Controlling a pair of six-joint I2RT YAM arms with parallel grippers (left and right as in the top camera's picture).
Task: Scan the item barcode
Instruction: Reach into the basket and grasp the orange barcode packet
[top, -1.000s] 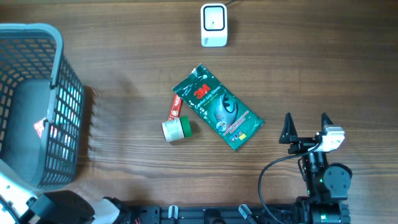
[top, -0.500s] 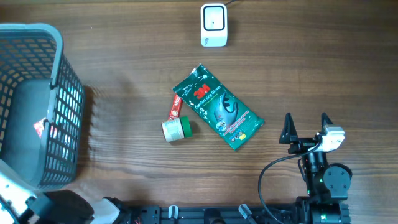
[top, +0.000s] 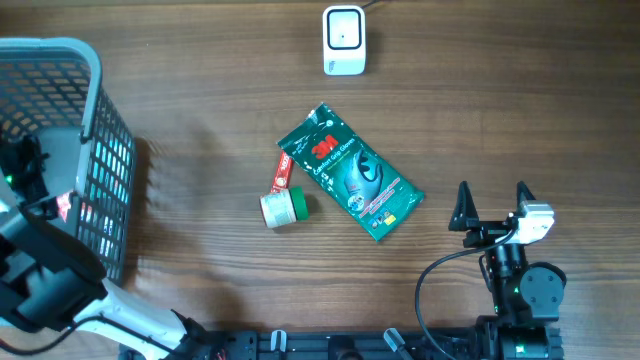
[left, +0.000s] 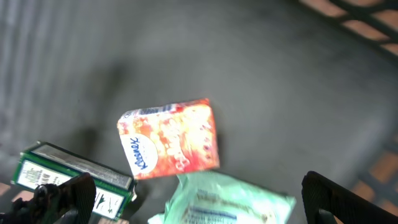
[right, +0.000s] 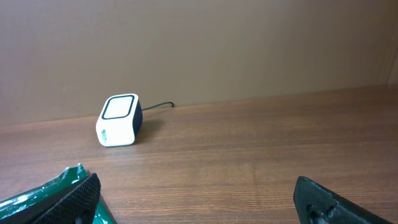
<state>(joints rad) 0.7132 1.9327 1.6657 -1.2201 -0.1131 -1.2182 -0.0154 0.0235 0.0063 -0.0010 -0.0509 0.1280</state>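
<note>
Left gripper (left: 199, 202): jaws wide, empty. Newly swung over grey mesh basket (top: 95, 110); half second back, arm sat folded at table corner. Pick from basket likely starting.
Under it, inside basket: Kleenex pack (left: 169, 138) centred, green-white carton (left: 71, 171) by one finger, pale green pouch (left: 230, 199) nearest. You have touched none yet.
Right gripper (top: 492, 195): wide, empty, unmoved beside 3M glove pack (top: 350, 172).
Barcode scanner (top: 343, 40): far table edge, well apart from basket.

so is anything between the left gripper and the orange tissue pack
Nothing visible: the left gripper hangs open over the orange tissue pack, uncovered on the basket floor; a green box and pale pack only border it.
</note>
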